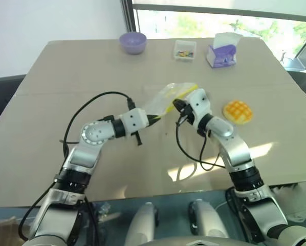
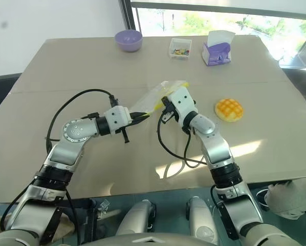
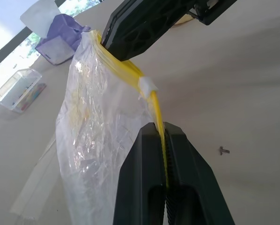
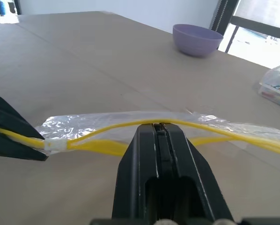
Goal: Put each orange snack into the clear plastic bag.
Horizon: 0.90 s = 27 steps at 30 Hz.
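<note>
Left gripper (image 3: pixel 164 140) pinched tight on the yellow zip strip (image 3: pixel 156 108). Right gripper (image 4: pixel 159 125) pinched tight further along it. Clear plastic bag (image 1: pixel 166 98) held up between them, thin, floppy, slippery. Orange snack (image 1: pixel 238 111) resting on table (image 1: pixel 66 77) nearby, probably soft and light; best held gently by the sides.

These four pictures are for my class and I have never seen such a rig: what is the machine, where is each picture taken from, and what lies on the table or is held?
It is a humanoid robot with two arms, each ending in a two-fingered tool. Two pictures come from cameras in its head, looking down over its arms. The other two come from cameras on its wrists, looking along the fingers.

The left tool and right tool are both shut on the yellow zip strip of the clear plastic bag, holding it between them.

On the table lie one orange snack, a purple bowl, a small clear box of coloured bits and a purple tissue box.
</note>
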### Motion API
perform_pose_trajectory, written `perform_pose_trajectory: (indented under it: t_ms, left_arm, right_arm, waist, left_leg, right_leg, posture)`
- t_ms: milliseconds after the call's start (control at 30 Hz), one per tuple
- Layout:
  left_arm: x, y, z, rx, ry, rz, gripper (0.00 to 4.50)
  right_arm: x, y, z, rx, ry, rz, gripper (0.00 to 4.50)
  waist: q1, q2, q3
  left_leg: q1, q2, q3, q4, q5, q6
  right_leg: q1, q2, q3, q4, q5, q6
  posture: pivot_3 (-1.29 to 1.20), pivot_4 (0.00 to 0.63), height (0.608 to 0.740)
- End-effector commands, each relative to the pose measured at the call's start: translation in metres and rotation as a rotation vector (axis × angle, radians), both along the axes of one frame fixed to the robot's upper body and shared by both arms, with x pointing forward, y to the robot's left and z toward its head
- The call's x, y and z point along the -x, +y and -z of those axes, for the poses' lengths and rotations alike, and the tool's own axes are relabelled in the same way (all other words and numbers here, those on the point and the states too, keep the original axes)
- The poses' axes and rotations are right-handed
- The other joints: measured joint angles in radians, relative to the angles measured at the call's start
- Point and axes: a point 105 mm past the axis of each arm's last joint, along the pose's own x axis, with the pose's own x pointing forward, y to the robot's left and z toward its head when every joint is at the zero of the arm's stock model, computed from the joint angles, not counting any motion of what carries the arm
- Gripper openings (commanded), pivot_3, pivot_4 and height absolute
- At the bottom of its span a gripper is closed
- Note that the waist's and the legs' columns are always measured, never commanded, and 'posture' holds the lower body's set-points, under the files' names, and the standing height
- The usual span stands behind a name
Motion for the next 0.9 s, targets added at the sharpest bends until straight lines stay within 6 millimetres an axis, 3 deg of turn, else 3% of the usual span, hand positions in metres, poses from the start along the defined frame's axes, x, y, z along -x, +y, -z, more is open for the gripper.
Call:
perform_pose_trajectory:
  t_ms: [33, 333, 500, 600, 733, 900]
  left_arm:
    - [0.001, 0.001, -0.014, 0.007, -0.054, 0.021, 0.00]
    - [0.013, -0.011, -0.030, 0.087, -0.082, 0.116, 0.00]
    - [0.016, -0.010, -0.033, 0.087, -0.069, 0.132, 0.00]
    - [0.014, -0.009, -0.036, 0.093, -0.065, 0.125, 0.00]
    - [0.007, -0.004, -0.036, 0.092, -0.047, 0.085, 0.00]
    - [-0.003, -0.002, -0.033, 0.089, -0.026, 0.033, 0.00]
  right_arm:
    - [0.010, 0.007, -0.015, -0.016, -0.056, -0.058, 0.07]
    - [-0.008, 0.006, 0.019, 0.077, -0.022, 0.016, 0.07]
    - [-0.024, 0.004, 0.018, -0.208, 0.153, 0.102, 0.07]
    - [-0.031, 0.000, 0.020, -0.249, 0.166, 0.162, 0.07]
    - [-0.039, -0.015, 0.035, 0.159, -0.124, 0.276, 0.07]
    - [-0.032, -0.014, 0.038, 0.354, -0.308, 0.234, 0.07]
  waist:
    - [0.000, 0.000, 0.000]
    - [-0.001, 0.000, 0.000]
    - [-0.002, 0.000, 0.000]
    - [-0.003, 0.001, 0.000]
    - [0.004, 0.001, 0.000]
    - [-0.006, 0.001, 0.000]
  left_leg:
    - [0.000, 0.000, 0.000, 0.000, 0.000, 0.000]
    - [0.000, 0.000, 0.000, 0.000, 0.000, 0.000]
    - [0.000, 0.000, 0.000, 0.000, 0.000, 0.000]
    - [0.001, 0.001, 0.000, 0.000, 0.000, 0.000]
    - [0.000, 0.000, 0.000, 0.000, 0.000, 0.000]
    - [0.000, 0.000, 0.001, 0.000, 0.000, 0.000]
  right_leg:
    - [0.000, 0.000, 0.000, 0.000, 0.000, 0.000]
    - [0.000, 0.000, 0.000, 0.000, 0.000, 0.000]
    - [0.000, 0.000, 0.000, 0.000, 0.000, 0.000]
    - [0.000, 0.001, 0.001, 0.001, 0.000, 0.000]
    - [0.000, 0.001, 0.000, 0.000, 0.000, 0.000]
    - [0.000, 0.000, 0.001, 0.000, 0.000, 0.000]
  posture:
    - [0.00, 0.150, 0.740]
    - [0.00, 0.150, 0.740]
    - [0.00, 0.150, 0.740]
    - [0.00, 0.150, 0.740]
    - [0.00, 0.150, 0.740]
    - [0.00, 0.150, 0.740]
